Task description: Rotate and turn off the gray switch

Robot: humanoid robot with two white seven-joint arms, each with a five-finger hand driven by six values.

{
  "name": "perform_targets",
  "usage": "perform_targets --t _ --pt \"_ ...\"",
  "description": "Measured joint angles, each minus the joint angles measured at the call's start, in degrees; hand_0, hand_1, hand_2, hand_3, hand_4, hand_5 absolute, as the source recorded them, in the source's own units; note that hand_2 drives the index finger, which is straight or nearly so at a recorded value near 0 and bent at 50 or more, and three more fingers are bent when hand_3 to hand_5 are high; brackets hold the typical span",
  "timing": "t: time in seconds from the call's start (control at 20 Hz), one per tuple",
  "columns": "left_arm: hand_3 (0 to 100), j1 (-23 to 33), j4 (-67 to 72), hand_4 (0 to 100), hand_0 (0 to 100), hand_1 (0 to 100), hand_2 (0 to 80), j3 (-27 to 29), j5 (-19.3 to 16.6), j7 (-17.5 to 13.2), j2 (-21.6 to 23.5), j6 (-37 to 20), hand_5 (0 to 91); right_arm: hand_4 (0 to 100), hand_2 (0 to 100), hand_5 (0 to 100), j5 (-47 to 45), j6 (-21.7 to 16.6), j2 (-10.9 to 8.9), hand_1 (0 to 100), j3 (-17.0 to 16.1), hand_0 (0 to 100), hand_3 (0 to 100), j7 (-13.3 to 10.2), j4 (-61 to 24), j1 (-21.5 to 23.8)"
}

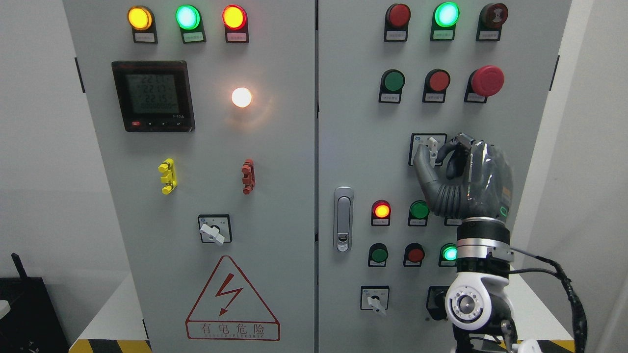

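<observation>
Gray switch: rotary selector on right cabinet door, mid-height, below red/green pushbuttons; handle approx. upright.
Right hand: arm rises from lower right; thumb and fingers pinch the switch handle.
Mushroom stop btn: upper right of the switch, apart.
Left door: meter display lit.

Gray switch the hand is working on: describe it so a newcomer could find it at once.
Look at the right cabinet door, below the red mushroom button. The gray switch is a pale knob on a square plate, with the right hand closed around it. Unlike the two lower rotary switches, its handle points straight up.
</observation>
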Motion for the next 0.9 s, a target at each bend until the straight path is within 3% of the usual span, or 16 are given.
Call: perform_targets --t 0.25,0.5,0.9 --pt "0 0.0 0.0 0 12 39 0.0 0.0 0.0 0.0 0.0 0.0 0.0 97 71 100 -0.07 0.0 0.02 42 0.0 54 100 -0.15 0.0 -0.01" --pt "0 0.0 0.0 0 12 39 0.0 0.0 0.0 0.0 0.0 0.0 0.0 97 72 100 -0.14 0.01 0.02 41 -0.02 37 100 -0.29 -0.01 -0.05" --pt "0 0.0 0.0 0 12 39 0.0 0.0 0.0 0.0 0.0 0.01 0.0 97 71 100 -0.24 -0.33 0.03 39 -0.02 30 100 -0.36 -0.04 0.09"
